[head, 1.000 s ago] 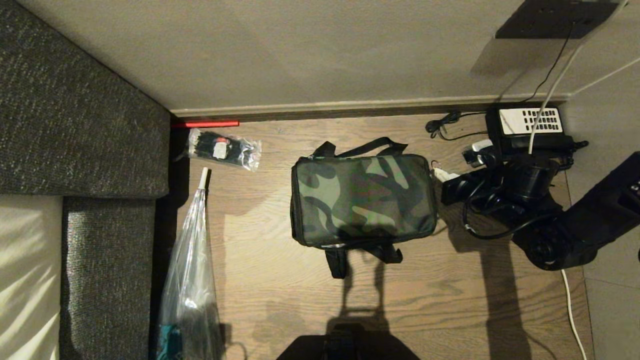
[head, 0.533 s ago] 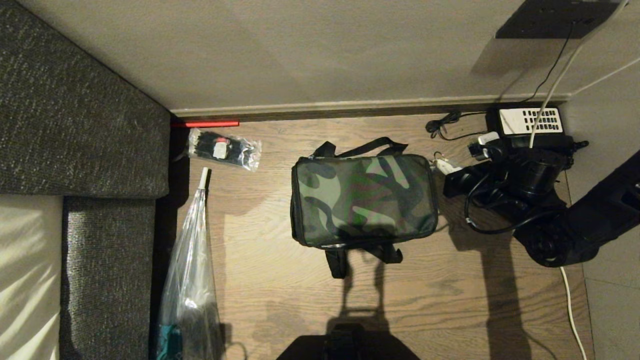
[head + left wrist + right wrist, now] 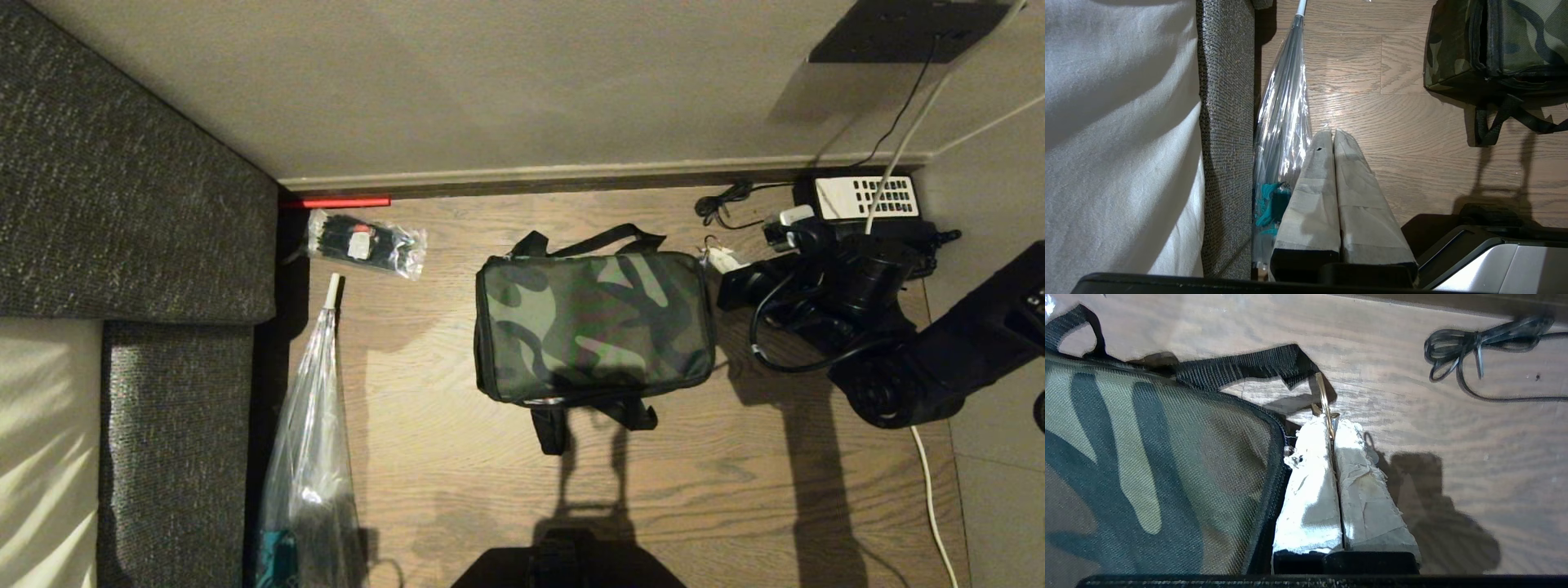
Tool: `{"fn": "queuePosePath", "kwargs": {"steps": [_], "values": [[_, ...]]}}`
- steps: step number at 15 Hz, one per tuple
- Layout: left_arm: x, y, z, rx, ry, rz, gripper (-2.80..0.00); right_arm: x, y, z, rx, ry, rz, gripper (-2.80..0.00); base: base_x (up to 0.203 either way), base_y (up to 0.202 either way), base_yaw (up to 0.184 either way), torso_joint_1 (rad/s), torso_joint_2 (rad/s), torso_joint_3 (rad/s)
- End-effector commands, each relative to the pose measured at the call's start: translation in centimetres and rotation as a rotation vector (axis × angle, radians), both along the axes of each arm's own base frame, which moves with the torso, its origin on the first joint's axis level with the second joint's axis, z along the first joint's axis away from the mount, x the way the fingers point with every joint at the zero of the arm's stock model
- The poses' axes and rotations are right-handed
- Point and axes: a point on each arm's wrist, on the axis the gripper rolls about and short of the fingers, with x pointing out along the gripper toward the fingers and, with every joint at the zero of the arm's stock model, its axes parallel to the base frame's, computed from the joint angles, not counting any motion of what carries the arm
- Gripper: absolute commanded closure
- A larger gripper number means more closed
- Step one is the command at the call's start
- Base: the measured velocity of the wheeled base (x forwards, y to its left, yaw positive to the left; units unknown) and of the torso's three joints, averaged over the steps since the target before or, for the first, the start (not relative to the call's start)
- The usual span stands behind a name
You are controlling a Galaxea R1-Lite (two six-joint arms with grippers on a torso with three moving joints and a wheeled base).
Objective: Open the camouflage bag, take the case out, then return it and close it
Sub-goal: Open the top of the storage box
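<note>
A camouflage bag (image 3: 592,328) sat closed on a wooden floor (image 3: 735,490), its patterned lid facing up and black straps trailing from its near and far sides. The case was not visible; it was presumably inside the bag. At the bag's far right corner, the right tool (image 3: 1331,426) had its padded fingers pressed together on a small metal ring (image 3: 1324,401), which appeared to be the zipper pull, just beside the black zipper track (image 3: 1274,473). The left tool (image 3: 1333,136) hung idle with its fingers together, near a clear plastic umbrella (image 3: 1284,122) lying along a grey sofa (image 3: 122,204), well apart from the camouflage bag.

The step in hand looked like opening the bag, or possibly closing it. The next move would likely call for drawing the ring steadily along the zipper track around the lid's edge, without letting the thin ring slip from the pinch or dragging the soft bag across the floor.
</note>
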Motion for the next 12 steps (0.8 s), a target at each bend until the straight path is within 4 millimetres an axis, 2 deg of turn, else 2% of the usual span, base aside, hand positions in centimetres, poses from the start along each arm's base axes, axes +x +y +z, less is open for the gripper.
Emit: {"fn": "queuePosePath", "kwargs": {"steps": [1,3,4,7,10,12], "values": [[0.0,0.0,-0.1,-0.001,0.003,0.001,0.00,0.2,0.1,0.0,0.003,-0.028,0.001,0.00,0.000,0.000,0.000,0.000,0.00,0.000],[0.0,0.0,-0.1,-0.001,0.003,0.001,0.00,0.1,0.1,-0.3,0.002,-0.018,0.000,0.00,0.000,0.000,0.000,0.000,0.00,0.000],[0.0,0.0,-0.1,-0.001,0.003,0.001,0.00,-0.1,0.0,-0.9,-0.002,0.004,0.000,-2.80,0.000,0.000,0.000,0.000,0.00,0.000],[0.0,0.0,-0.1,-0.001,0.003,0.001,0.00,-0.8,-0.5,-2.5,-0.023,0.061,-0.002,-2.80,0.000,0.000,0.000,0.000,0.00,0.000],[0.0,0.0,-0.1,-0.001,0.003,0.001,0.00,-1.8,-3.3,-3.4,-0.018,0.133,0.011,-2.80,0.000,0.000,0.000,0.000,0.00,0.000],[0.0,0.0,-0.1,-0.001,0.003,0.001,0.00,-2.7,-3.8,-3.4,0.105,0.226,0.096,-2.80,0.000,0.000,0.000,0.000,0.00,0.000]]}}
